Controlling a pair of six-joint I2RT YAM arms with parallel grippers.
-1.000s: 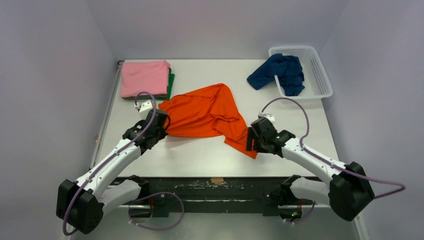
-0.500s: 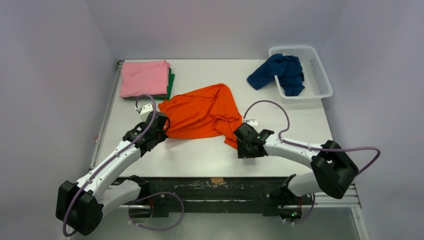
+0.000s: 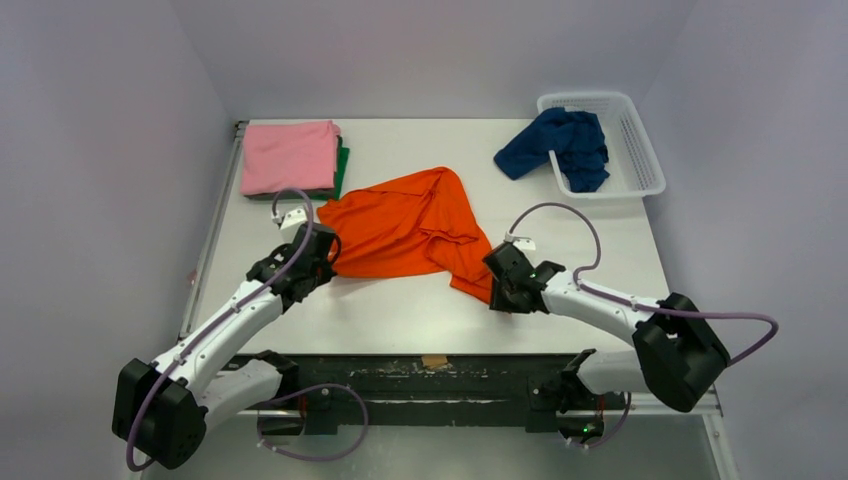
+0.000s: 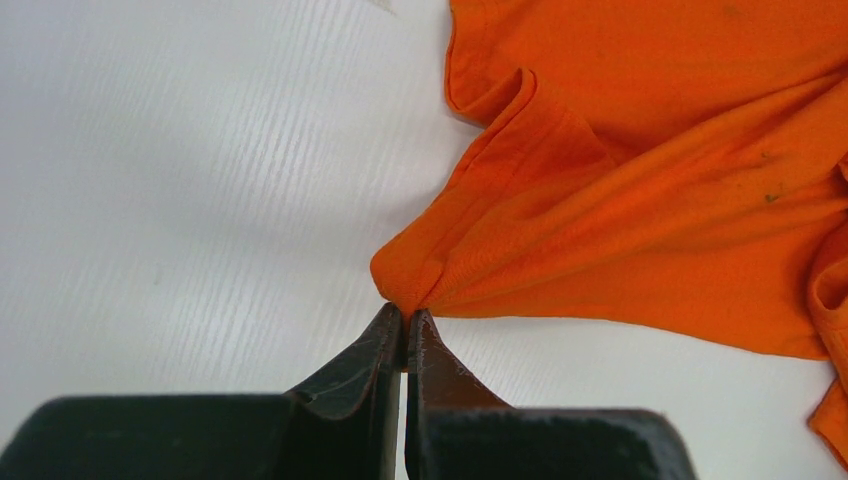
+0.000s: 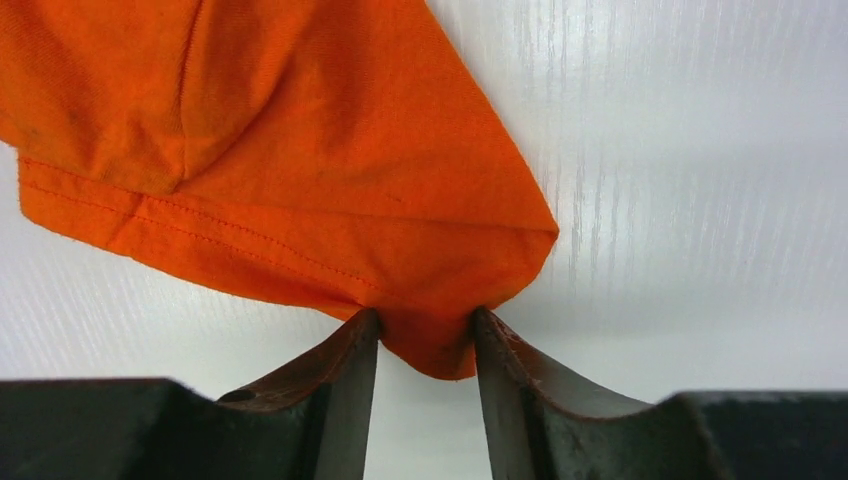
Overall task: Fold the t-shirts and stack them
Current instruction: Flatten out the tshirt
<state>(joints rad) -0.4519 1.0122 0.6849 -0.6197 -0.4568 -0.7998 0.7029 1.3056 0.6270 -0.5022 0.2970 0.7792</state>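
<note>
While the white table [image 3: 420, 315] is seen from above, with twelve o'clock at its far edge, an orange t-shirt [image 3: 410, 225] lies crumpled and partly spread near the middle. The left gripper [image 3: 322, 250] sits at the shirt's nine o'clock edge. In the left wrist view its two dark fingers [image 4: 385, 345] are pressed together, pinching a bunched corner of orange cloth, and the fabric fans out from that pinch toward one o'clock. A few small dark specks show on the cloth.

The right gripper [image 3: 497, 285] is at the shirt's five o'clock corner, low on the table. In the right wrist view its fingers [image 5: 350, 360] stand apart, with a hemmed corner of the orange shirt hanging down between them. The cloth brushes both inner faces but is not squeezed flat.

At ten o'clock on the table a pink t-shirt [image 3: 290, 155] lies folded flat on top of a dark green t-shirt [image 3: 342, 168], of which only the right edge shows. At two o'clock a white mesh basket [image 3: 640, 150] stands on the far right corner. A navy t-shirt [image 3: 560, 145] lies heaped in it and spills over its left rim onto the table.
</note>
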